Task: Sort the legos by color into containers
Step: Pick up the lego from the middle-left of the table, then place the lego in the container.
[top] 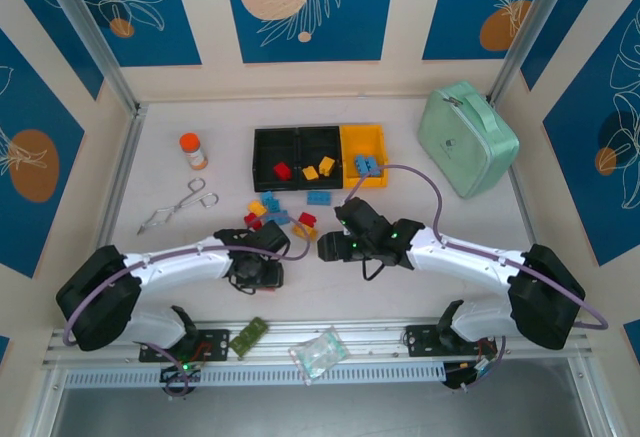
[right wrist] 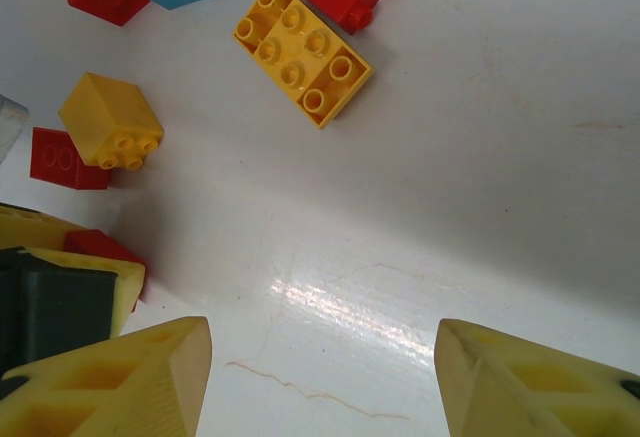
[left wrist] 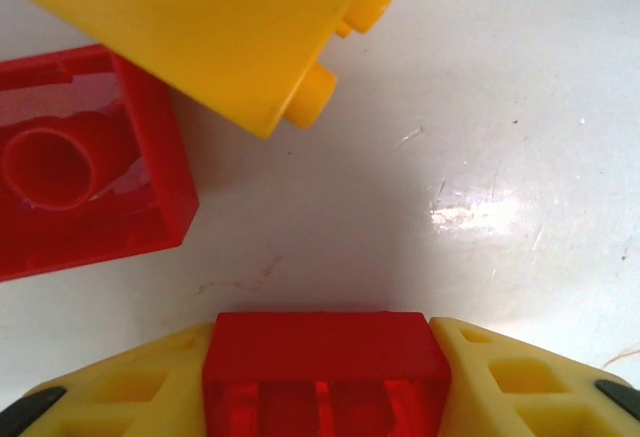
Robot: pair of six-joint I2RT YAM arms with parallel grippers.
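While the left gripper (left wrist: pixel 325 397) pinches 1 red rectangular plastic brick (left wrist: pixel 325 352), the right gripper (right wrist: pixel 320 377) hangs spread.
Top view: 3 small open plastic bins (top: pixel 300 131) stand just beyond the loose brick pile (top: pixel 272 212). Left wrist: the brick, probably light, rigid and slick, is squeezed across its flat sides, low over the white table (left wrist: pixel 500 107). Right wrist: nothing sits between the fingers (right wrist: pixel 130 377).

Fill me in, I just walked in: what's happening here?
Legos are being sorted by colour. The left gripper grips a red brick beside the loose ones. The right gripper hangs open over bare table nearby. The bins hold a few bricks.
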